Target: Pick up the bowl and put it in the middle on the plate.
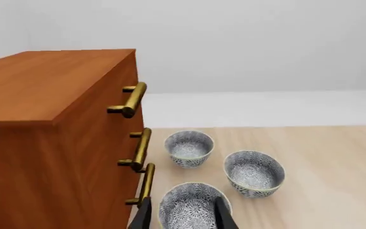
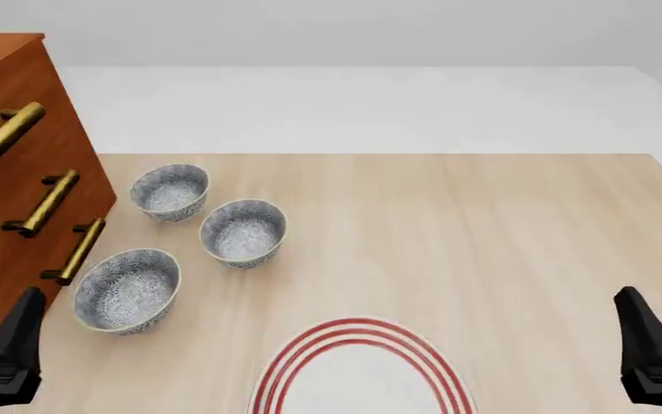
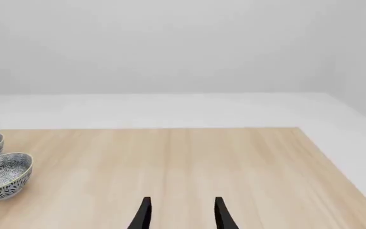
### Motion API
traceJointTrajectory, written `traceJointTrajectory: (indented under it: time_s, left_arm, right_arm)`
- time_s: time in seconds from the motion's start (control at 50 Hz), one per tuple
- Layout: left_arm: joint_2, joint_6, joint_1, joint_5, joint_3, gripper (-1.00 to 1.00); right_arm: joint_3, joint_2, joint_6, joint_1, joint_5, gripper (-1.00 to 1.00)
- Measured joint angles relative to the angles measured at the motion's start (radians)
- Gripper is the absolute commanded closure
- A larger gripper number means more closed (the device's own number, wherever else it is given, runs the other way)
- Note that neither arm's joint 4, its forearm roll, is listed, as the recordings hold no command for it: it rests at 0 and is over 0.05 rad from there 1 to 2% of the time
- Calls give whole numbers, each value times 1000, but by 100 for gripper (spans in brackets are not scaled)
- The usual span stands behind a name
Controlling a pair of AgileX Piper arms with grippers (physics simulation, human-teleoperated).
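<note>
Left claw [image 1: 183,218] lines up on nearest bowl [image 2: 128,290].
Spread wide, empty; next: descend, grip the rim, carry to the plate [image 2: 360,379] at lower centre.

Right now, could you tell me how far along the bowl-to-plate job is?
Nothing is done yet: all three bowls sit on the table beside the cabinet, and the plate is bare. In hand: the left claw is open, lined up on the near bowl without gripping it. The right claw is open and idle. Grasping, lifting and centring the bowl on the plate remain.
</note>
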Motion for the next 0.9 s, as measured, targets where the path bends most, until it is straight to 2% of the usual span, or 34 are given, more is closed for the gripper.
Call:
traceJointTrajectory:
  time_s: [0.42,0.62,0.74,0.9]
  left_arm:
    - [-18,-22,-12,-24,20,-100]
    - [-20,-24,-13,-26,22,-100]
    - [-20,-25,-13,-26,22,-100]
    - [-21,-25,-13,-27,23,-100]
  right_arm:
    - [2,-20,-6,12,-11,-100]
    - [-15,12,17,13,-19,-100]
    - [-54,37,25,19,-5,-100]
    - [-172,80,15,52,50,-100]
